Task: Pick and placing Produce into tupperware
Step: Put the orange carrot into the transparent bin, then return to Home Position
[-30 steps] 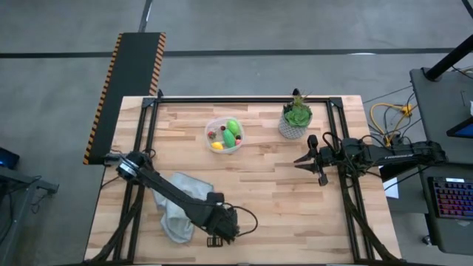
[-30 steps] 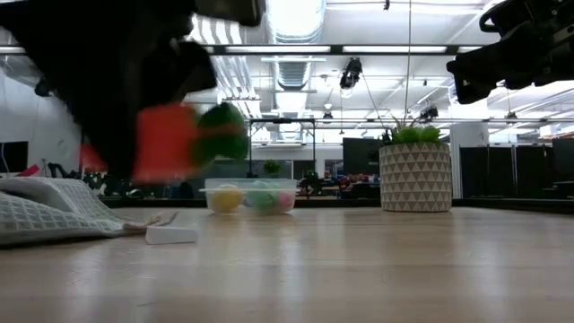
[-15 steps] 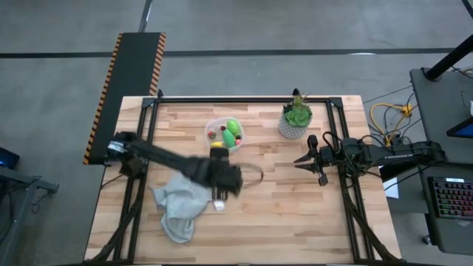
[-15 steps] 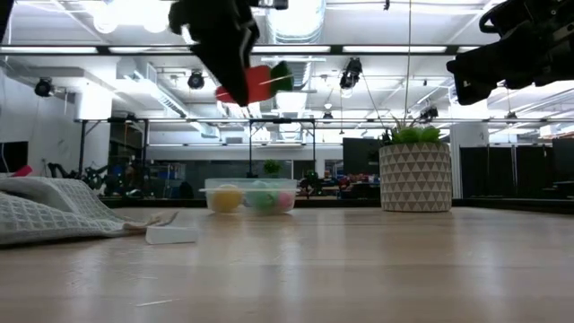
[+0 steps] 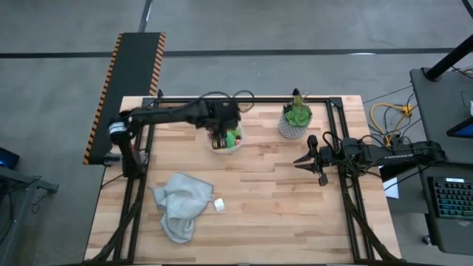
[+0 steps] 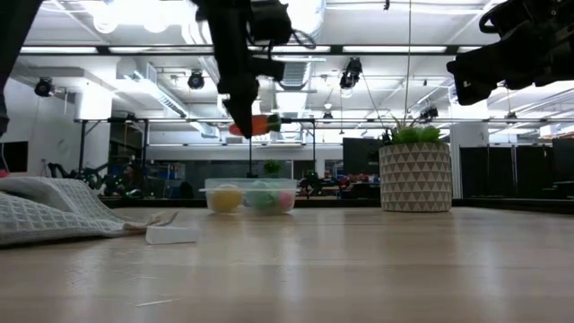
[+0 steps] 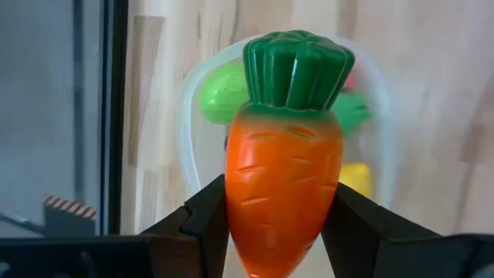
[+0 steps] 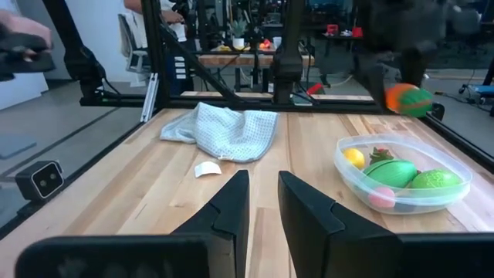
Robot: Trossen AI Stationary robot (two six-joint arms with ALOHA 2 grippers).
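My left gripper (image 5: 218, 137) is over the clear tupperware (image 5: 235, 145) at the table's far middle and is shut on the orange carrot with a green top (image 7: 284, 170). The carrot also shows in the low view (image 6: 256, 126) and the right wrist view (image 8: 409, 100), above the tupperware (image 6: 251, 195). In the tupperware (image 8: 401, 189) lie a yellow lemon (image 8: 354, 157), green pieces (image 8: 394, 171) and small pink and red pieces. My right gripper (image 5: 299, 161) waits at the table's right, fingers close together, empty. My left gripper pinches the carrot's orange body (image 7: 239, 208) between its two fingers, one on each side, toward the pointed end. The fingers come from above, slanting down. The green top (image 7: 297, 66) points away from the gripper. The carrot hangs clear above the tupperware.
A grey-white cloth (image 5: 179, 205) lies at the near left, with a small white cube (image 5: 219, 206) beside it. A green plant in a white patterned pot (image 5: 295, 122) stands at the far right of the tupperware. Black frame rails run along the table's left, right and far sides.
My left gripper has risen from the table's near edge and swung toward the far edge, carrying the carrot past the cloth to a spot above the tupperware. The carrot has stayed in the hold, clear of the table.
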